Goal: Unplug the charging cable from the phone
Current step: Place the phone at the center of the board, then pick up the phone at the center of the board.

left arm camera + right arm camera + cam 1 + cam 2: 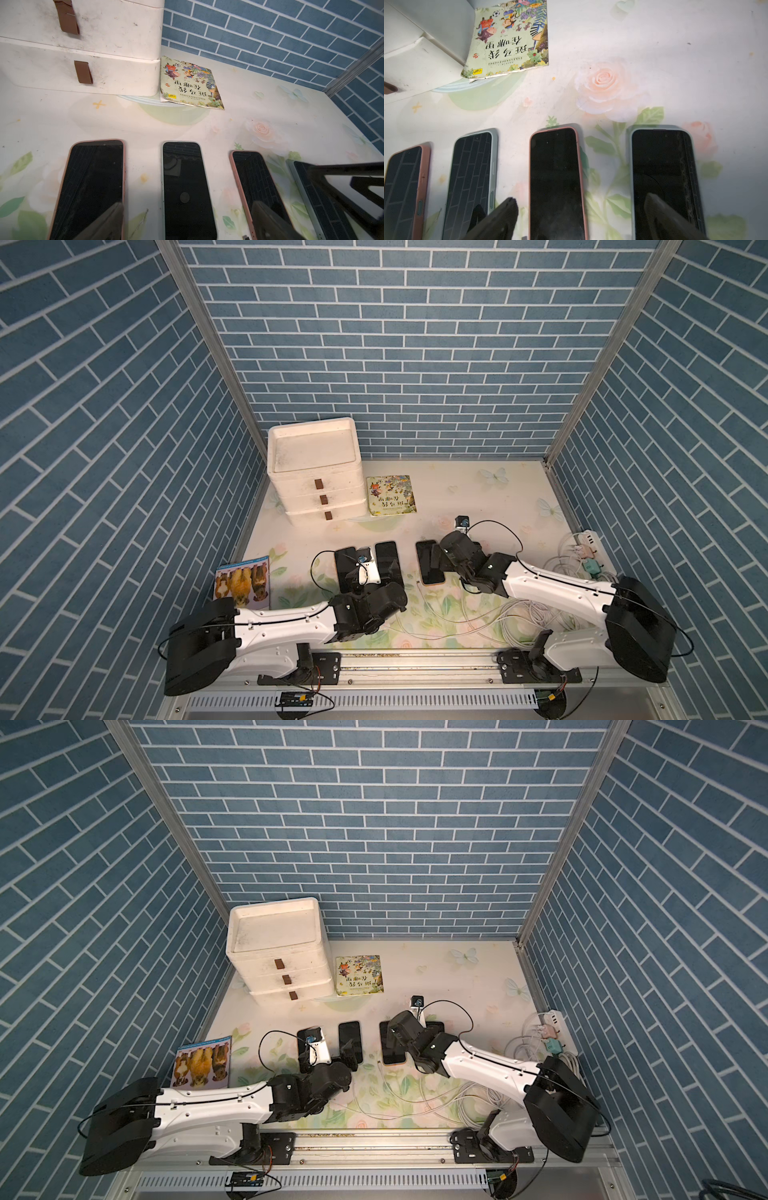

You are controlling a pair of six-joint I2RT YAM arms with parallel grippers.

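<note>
Four dark-screened phones lie in a row at mid-table. My left gripper (368, 576) (190, 220) hangs open over the pale-cased second phone (185, 187) (386, 558), with one finger on each side. My right gripper (435, 558) (582, 219) is open too and straddles the pink-cased third phone (556, 182) (428, 568). The thin white charging cable (417, 585) (380, 1065) ends on the table beside that phone's near corner. Its small plug (245, 236) (524, 236) lies apart from the phone. The right arm covers most of the fourth phone (662, 176).
A white three-drawer unit (311, 472) stands at the back left, with a picture book (390, 494) beside it. Another book (243, 583) lies at the left edge. Loose white cables (528, 610) run to a power strip (588, 541) at the right edge.
</note>
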